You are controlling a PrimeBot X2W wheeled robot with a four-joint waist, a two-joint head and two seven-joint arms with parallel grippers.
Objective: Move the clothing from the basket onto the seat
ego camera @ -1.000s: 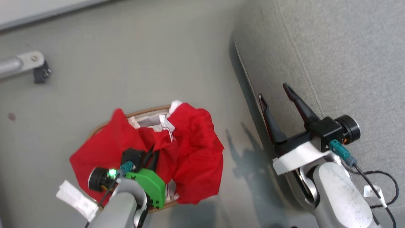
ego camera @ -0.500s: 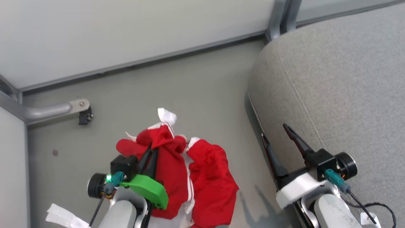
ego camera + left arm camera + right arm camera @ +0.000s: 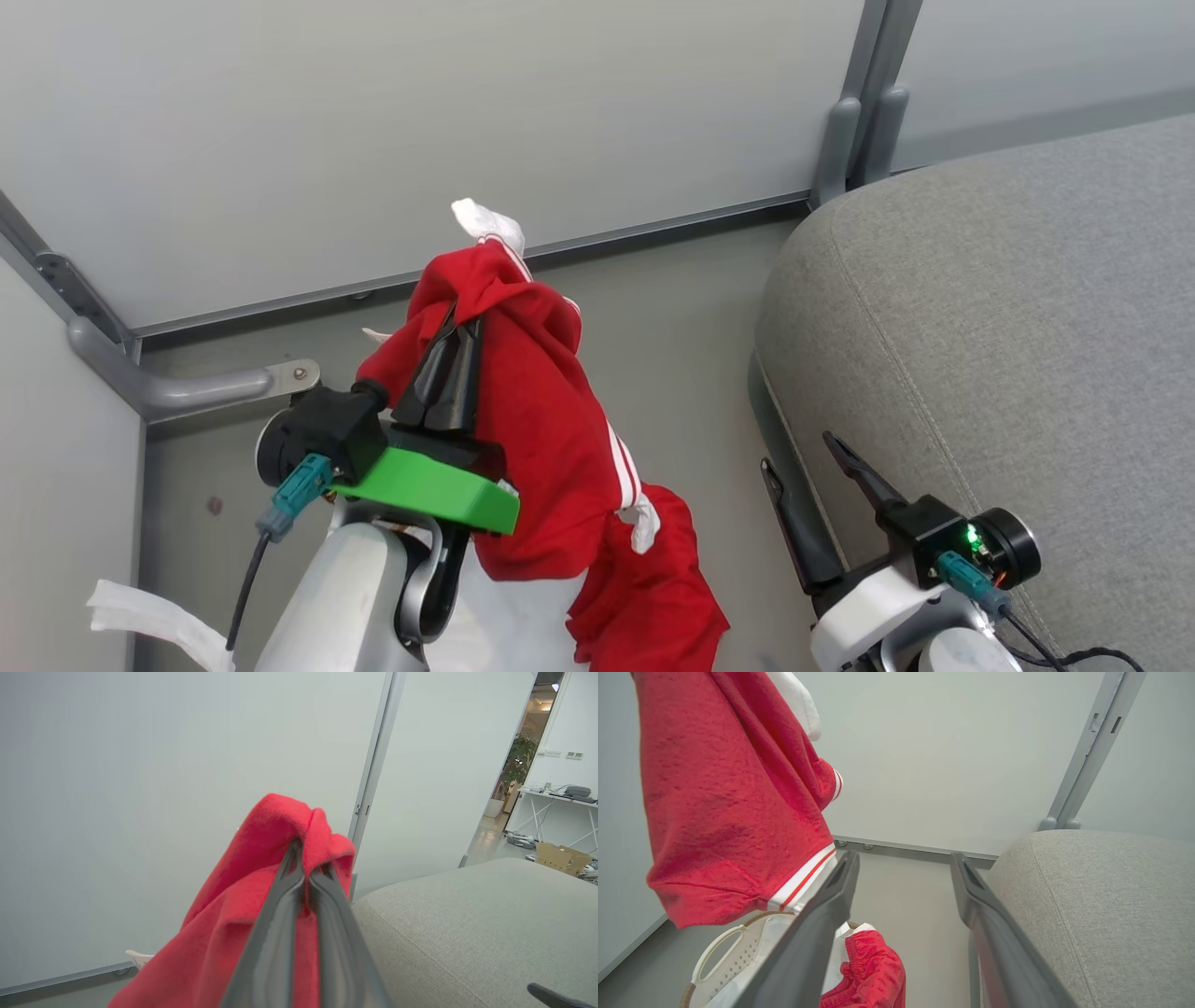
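Note:
My left gripper [image 3: 457,327] is shut on a bright red piece of clothing [image 3: 551,411] with white stripes, held high in the air so the fabric drapes down over the fingers. The left wrist view has the two fingers [image 3: 289,891] pressed together in a red fold [image 3: 252,868]. The same garment [image 3: 724,802] hangs above the white perforated basket [image 3: 724,956]. A second red garment [image 3: 653,588] lies over the basket's right end [image 3: 871,970]. My right gripper [image 3: 796,453] stands open and empty against the grey seat [image 3: 1008,327], low beside its front edge [image 3: 1101,905].
Pale wall panels rise close behind, with a grey metal post [image 3: 864,103] at the seat's back corner and a metal bracket [image 3: 187,383] at the left. Grey floor lies between basket and seat. Far right in the left wrist view, a doorway shows a cardboard box [image 3: 563,858].
My left gripper has risen with the red garment, lifting it out of the basket and well above it. The head camera has tilted upward. The right gripper stays open by the seat.

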